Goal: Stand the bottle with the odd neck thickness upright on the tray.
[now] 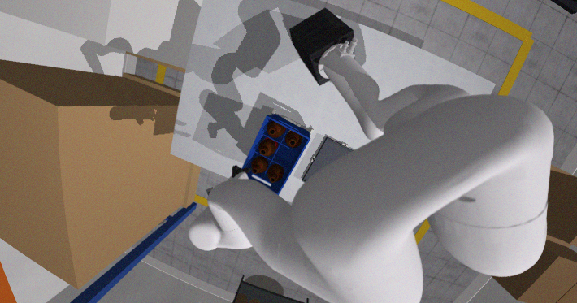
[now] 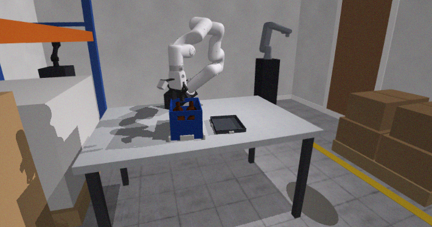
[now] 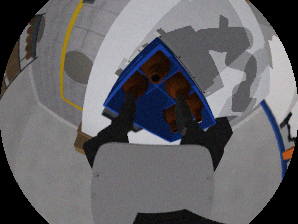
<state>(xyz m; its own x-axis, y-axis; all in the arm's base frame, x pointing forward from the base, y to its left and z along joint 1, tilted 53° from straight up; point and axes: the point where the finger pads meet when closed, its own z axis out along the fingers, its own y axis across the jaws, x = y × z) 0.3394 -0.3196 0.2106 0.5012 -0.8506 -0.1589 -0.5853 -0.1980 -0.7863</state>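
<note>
While our gripper [image 3: 154, 115] hangs just above the blue crate [image 3: 200, 99], its two dark fingers stand well apart with nothing between them; in the wrist view they straddle the crate's near cells from above.

Moving outward, we count five brown bottles [image 1: 268, 146] standing upright in the crate's cells in the top view, with one cell vacant near the arm. None has been lifted, and we cannot pick out the odd neck at this resolution; all five mouths look alike to us.

We judge these bottles to be rigid and glass-like: stiff under the pads, smooth enough to slip, fairly heavy for their narrow necks, and likely to topple if set down tilted. We would take hold on the neck just below the mouth, the only part rising free of the dividers, squeezing squarely across it and lifting straight up so the body does not drag on the cell walls.

Beyond the crate, the dark tray [image 2: 227, 124] lies just beside it on the white table [image 2: 274, 117], holding nothing yet.
</note>
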